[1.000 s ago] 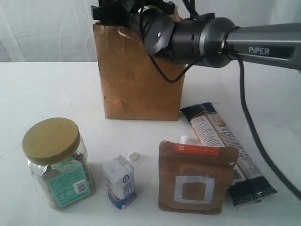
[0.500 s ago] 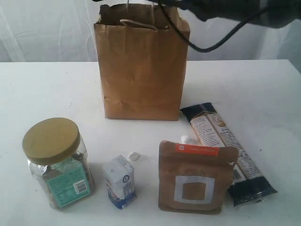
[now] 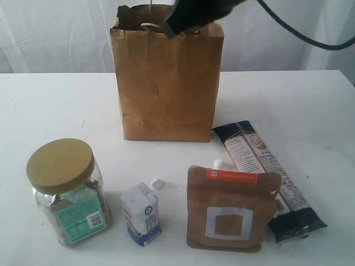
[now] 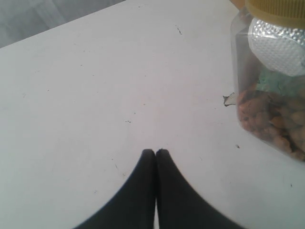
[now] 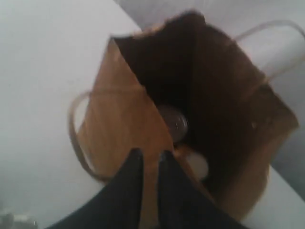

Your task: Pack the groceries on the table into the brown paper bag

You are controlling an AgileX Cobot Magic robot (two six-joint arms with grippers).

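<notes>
Brown kraft paper fills the right wrist view: the brown paper bag is seen from above, stood upright with its mouth open upward. The right arm is held high over the bag's rim, and the right end effector is pointed down over one wall of the bag. Its fingers are drawn almost together with only a thin slit between them, and nothing is seen gripped. On the bag's floor the pull-tab can is stood on end. Beside it a pale round shape is made out, possibly the yellow bottle's cap, though blur prevents certainty.

The left end effector is held low over the worktop, its tips pressed fully together and empty. The clear jar is nearby and is not touched.

In front of the bag, the jar is stood upright at the front left with its tan lid on top. The small white-blue carton is stood upright near it. The brown pouch is turned with its white square toward the camera. The long dark packet is laid flat, its long axis running from the bag's front right corner toward the front right, and it is partly overlapped by the pouch. Bare worktop is left on both sides of the bag and between the bag and the jar.
</notes>
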